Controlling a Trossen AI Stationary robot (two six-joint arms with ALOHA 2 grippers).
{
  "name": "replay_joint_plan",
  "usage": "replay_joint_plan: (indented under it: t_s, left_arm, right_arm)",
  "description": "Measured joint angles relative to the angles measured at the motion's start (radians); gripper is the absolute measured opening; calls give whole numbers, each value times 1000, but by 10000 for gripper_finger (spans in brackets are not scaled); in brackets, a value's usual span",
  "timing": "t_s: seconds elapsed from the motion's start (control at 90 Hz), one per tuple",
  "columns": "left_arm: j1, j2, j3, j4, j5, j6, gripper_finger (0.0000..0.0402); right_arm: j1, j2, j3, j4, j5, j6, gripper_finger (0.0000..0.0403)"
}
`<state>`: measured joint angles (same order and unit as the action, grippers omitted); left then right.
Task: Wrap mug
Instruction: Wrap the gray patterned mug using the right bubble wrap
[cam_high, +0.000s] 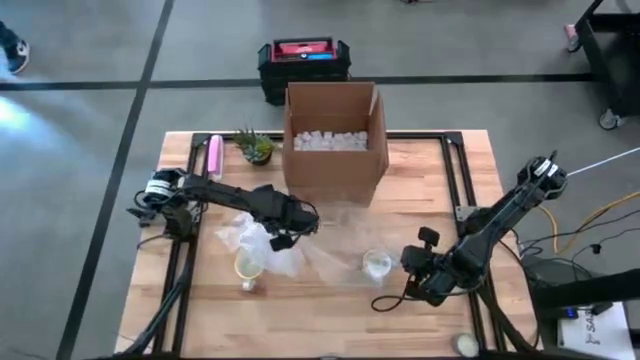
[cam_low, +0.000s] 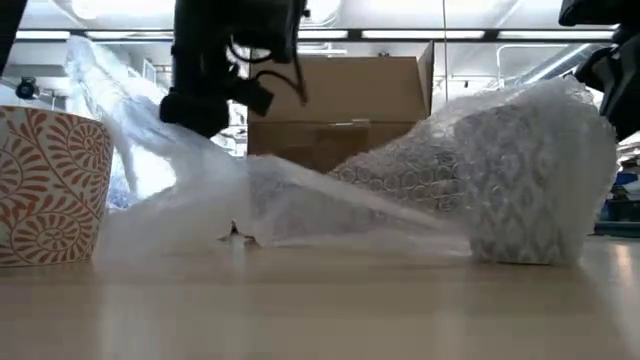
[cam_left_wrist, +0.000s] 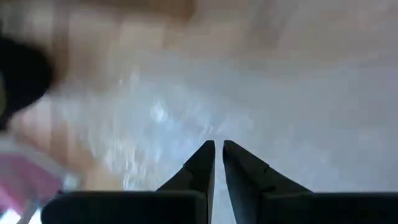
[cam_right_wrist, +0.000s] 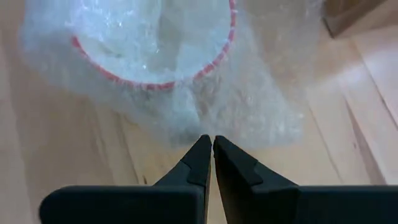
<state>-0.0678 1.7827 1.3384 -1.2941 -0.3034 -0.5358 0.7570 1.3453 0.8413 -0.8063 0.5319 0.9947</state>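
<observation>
A mug covered in bubble wrap (cam_high: 377, 264) (cam_low: 530, 180) stands right of the table's middle; its red rim (cam_right_wrist: 217, 53) shows through the wrap. A clear bubble wrap sheet (cam_high: 320, 245) (cam_low: 330, 200) runs from it toward the left. My left gripper (cam_high: 282, 238) (cam_left_wrist: 219, 146) is shut on that sheet, which rises to it like a tent. My right gripper (cam_high: 405, 260) (cam_right_wrist: 209, 140) is shut, its tips at the wrap on the covered mug's right side. An orange-patterned mug (cam_high: 248, 268) (cam_low: 50, 185) stands bare on its base at the near left. My left gripper pinches the bubble wrap sheet (cam_low: 215, 145) between its two fingers, coming from above and pointing down. The sheet is lifted there and slopes down to the table and to the covered mug. One layer or several, I cannot tell. My right gripper's shut fingertips (cam_right_wrist: 202, 146) stand at the wrap bulging beside the mug (cam_right_wrist: 186, 121); whether they touch it, I cannot tell.
An open cardboard box (cam_high: 333, 140) with white filler stands at the far middle. A small plant (cam_high: 255, 147) and a pink object (cam_high: 214, 155) are at the far left. Crumpled wrap (cam_high: 240, 232) lies behind the orange mug. Bare wood runs along the near edge.
</observation>
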Motion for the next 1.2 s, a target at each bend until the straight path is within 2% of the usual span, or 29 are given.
replay_joint_plan:
  t_s: [0.111, 0.311, 0.433, 0.511, 0.689, 0.867, 0.967, 1.022, 1.078, 1.2]
  left_arm:
    - [15, -10, -16, 16, -2, -9, 20]
    - [0, -74, -16, 355, 30, 61, 20]
    - [-1, -106, -18, 536, 86, 64, 21]
    - [-1, -108, -25, 591, 105, 64, 29]
    - [3, -42, -41, 632, 100, 46, 97]
    - [7, 55, -42, 643, -4, -25, 181]
    - [5, 96, -43, 657, -23, -44, 203]
    - [5, 106, -43, 669, -24, -43, 196]
    - [4, 107, -43, 679, -25, -39, 169]
    - [1, 92, -43, 713, -3, -27, 53]
  right_arm:
    - [0, 0, 0, 13, 31, 0, 7]
    - [0, 0, -1, 22, 124, 0, 7]
    - [0, 0, -10, 39, 126, 0, 7]
    - [0, 0, -23, 50, 126, 0, 7]
    - [0, 0, -60, 115, 126, -1, 7]
    - [0, 0, -68, 127, 126, -5, 7]
    - [0, 0, -68, 144, 126, -20, 7]
    - [0, 0, -68, 145, 126, -27, 7]
    - [0, 0, -68, 150, 126, -29, 7]
    - [0, 0, -68, 156, 126, -30, 7]
